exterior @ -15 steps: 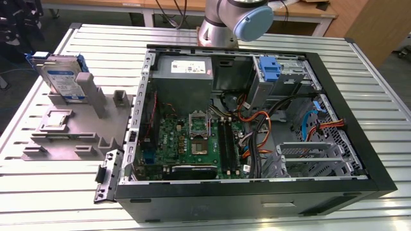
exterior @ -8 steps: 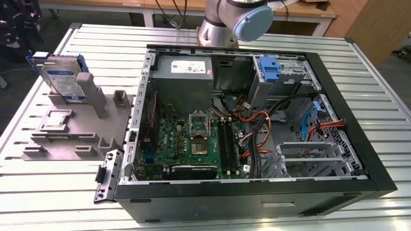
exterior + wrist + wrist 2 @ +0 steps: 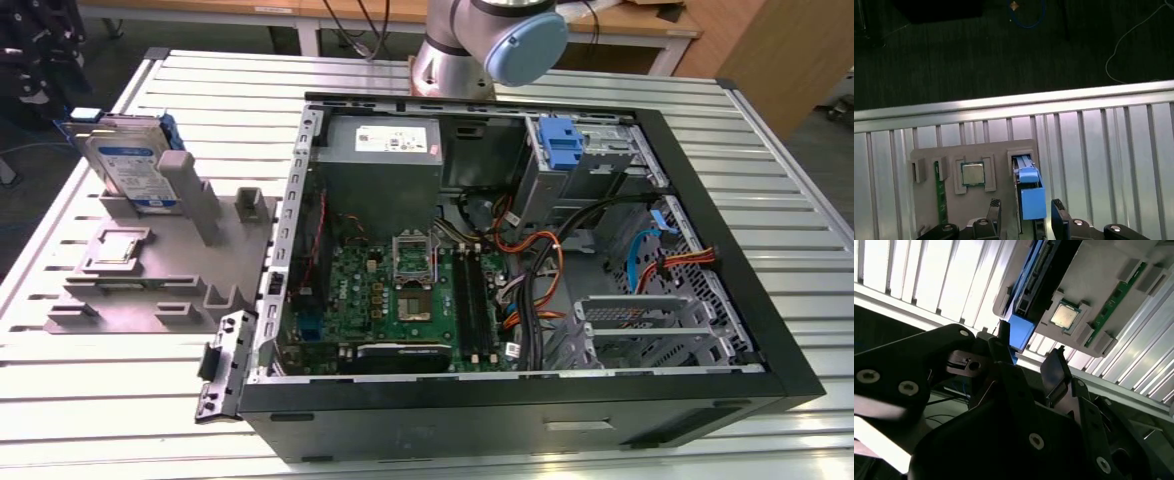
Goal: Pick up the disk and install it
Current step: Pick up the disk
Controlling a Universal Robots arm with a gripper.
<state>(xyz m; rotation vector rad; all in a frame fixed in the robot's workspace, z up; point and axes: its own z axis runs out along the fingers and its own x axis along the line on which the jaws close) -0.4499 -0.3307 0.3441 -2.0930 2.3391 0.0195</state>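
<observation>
disk [image 3: 134,165]: exterior view, upright in grey holder [image 3: 147,275], the exterior view's left
computer case [image 3: 534,400]: open, beside holder
gripper [image 3: 1026,212]: first wrist view, part open, straddling disk's blue end
chip [image 3: 973,174]: beside disk
fingers [image 3: 1055,371]: second wrist view, apart, holding nothing

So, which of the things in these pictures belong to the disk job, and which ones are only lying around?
For the job: the disk, standing upright in the grey holder; the open gripper; the open computer case.
Just lying about: the square chip and the green memory stick in the same holder; the blue bracket inside the case.
</observation>
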